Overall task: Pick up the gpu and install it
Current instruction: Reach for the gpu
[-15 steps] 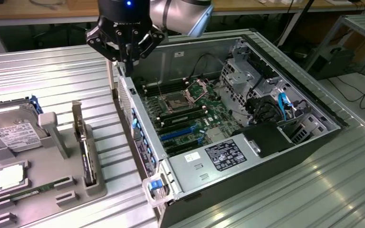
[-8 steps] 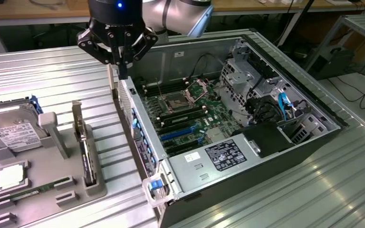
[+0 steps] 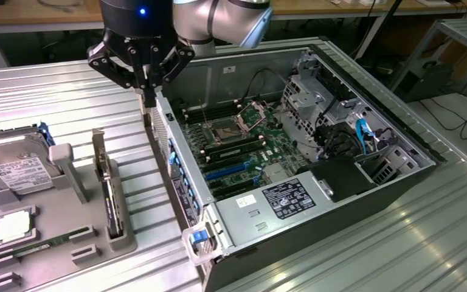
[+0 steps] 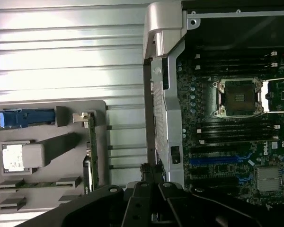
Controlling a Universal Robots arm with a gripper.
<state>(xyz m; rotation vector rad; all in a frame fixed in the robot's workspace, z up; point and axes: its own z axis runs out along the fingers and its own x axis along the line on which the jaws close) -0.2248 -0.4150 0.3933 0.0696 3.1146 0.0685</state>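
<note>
The ribbed metal desk (image 3: 71, 103) carries everything here. Biggest thing on it is the open computer case (image 3: 298, 261), lying on its side. Its motherboard (image 3: 242, 146) faces up, with the empty processor socket and the blue slots in plain sight.

The arm comes in from above, and the gripper (image 3: 146, 100) hangs right over the case's perforated rear wall, at the corner far from the power supply. The jaws are together, closed on nothing. From the wrist view the gripper (image 4: 151, 189) looks straight down that same rear wall.

Out beside the case, on its rear-wall side with a strip of bare desk between, sits the grey holder (image 3: 59, 213).

And there's the gpu (image 3: 110, 194), untouched in the holder, in the slot nearest the case. It's a thin flat card standing on its long edge, with a dark body. A silver metal bracket rises upright at the end toward the gripper. In the wrist view the gpu (image 4: 92, 151) shows as a narrow greenish edge with a bright metal tab at one end.

Farther from the case, the holder also carries a silver hard drive (image 3: 19, 170) with a white label, propped at a tilt. A slim green memory stick (image 3: 51, 243) stands on its long edge there too.
</note>
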